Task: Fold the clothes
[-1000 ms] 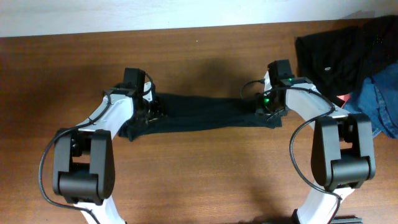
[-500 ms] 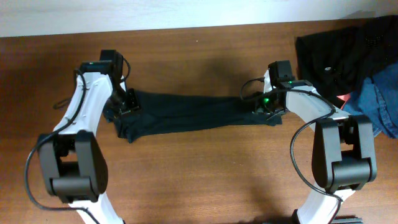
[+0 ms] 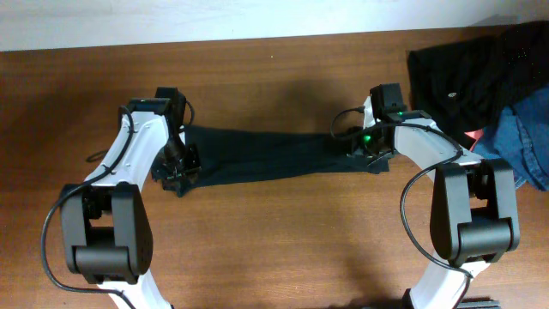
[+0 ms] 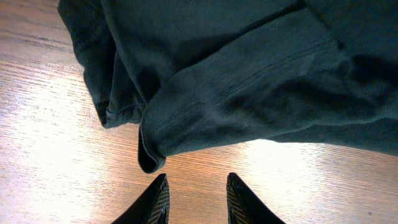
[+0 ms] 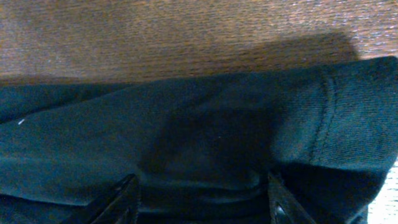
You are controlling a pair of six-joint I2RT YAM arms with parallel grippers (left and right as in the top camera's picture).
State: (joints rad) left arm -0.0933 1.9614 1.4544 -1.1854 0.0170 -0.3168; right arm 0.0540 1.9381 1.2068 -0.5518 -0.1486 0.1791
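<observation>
2 grippers are standing open at the ends of the shirt (image 3: 274, 153) lying stretched across the table (image 3: 274, 249), the left gripper (image 4: 197, 186) pointing at bare wood just beside its hem, the right gripper (image 5: 202, 186) straddling a fold.

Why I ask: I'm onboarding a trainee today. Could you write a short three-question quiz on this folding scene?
1. True or false: the left gripper is holding the T-shirt.
2. Where does the pile of other clothes lie? A) at the table's far right corner B) at its near left corner C) at its centre
3. Fill in: between the jaws of the right gripper lies dark ___.
Key: 1 false, its jaws are empty over bare wood; 2 A; 3 fabric.
</observation>
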